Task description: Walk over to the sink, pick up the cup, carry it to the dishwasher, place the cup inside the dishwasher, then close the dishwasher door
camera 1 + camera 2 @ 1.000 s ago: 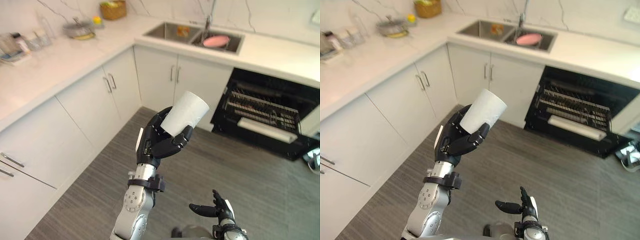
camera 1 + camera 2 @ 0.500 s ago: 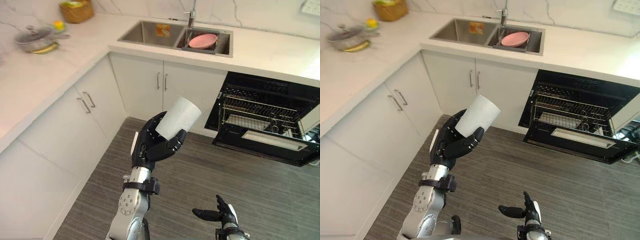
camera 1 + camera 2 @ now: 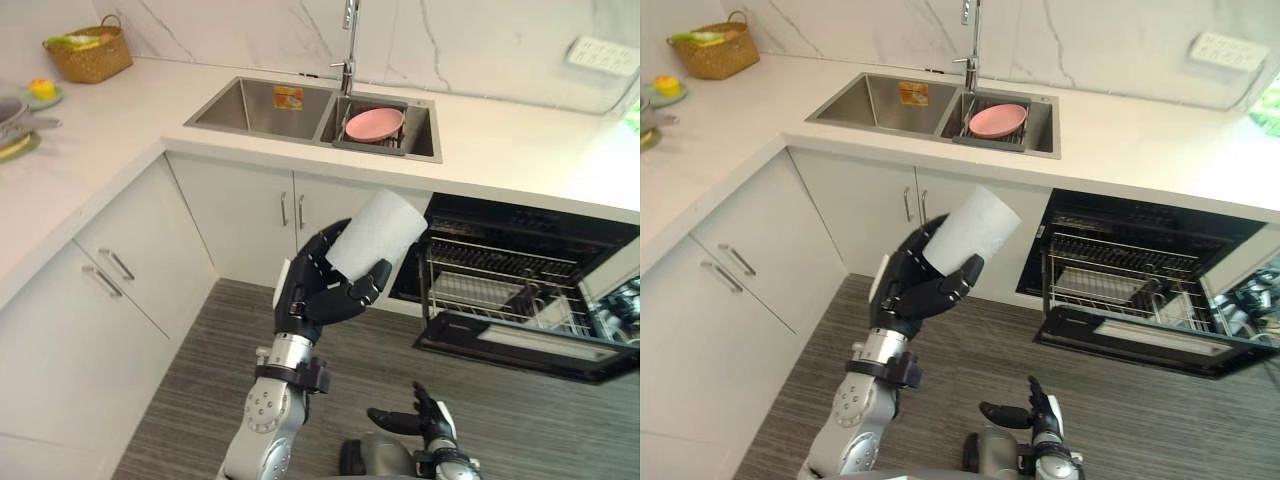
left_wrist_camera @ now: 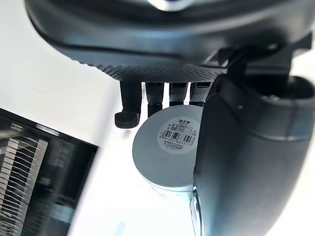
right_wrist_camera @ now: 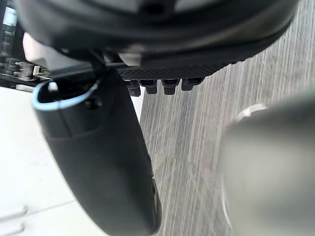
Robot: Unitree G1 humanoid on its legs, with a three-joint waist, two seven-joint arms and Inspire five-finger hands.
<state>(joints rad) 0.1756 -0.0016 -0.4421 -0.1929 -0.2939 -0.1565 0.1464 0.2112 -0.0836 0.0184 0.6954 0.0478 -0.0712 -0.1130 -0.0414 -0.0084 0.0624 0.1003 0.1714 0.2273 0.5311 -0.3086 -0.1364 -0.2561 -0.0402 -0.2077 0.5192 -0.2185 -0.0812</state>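
Left hand (image 3: 318,295) raised in front of the white cabinets - fingers and thumb curled round a plain white cylindrical cup (image 3: 377,235), tilted with its open end away from the palm. Right hand (image 3: 425,425) low, fingers relaxed, holding nothing. Black dishwasher (image 3: 520,343) stands open just right of the steel double sink (image 3: 245,108) - a pink plate (image 3: 373,124) in its right basin.

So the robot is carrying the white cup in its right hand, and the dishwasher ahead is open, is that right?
Not quite. The white cup sits in the left hand, fingers curled round it, as the left eye view shows. The right hand is low and open, holding nothing. The dishwasher ahead is indeed open.
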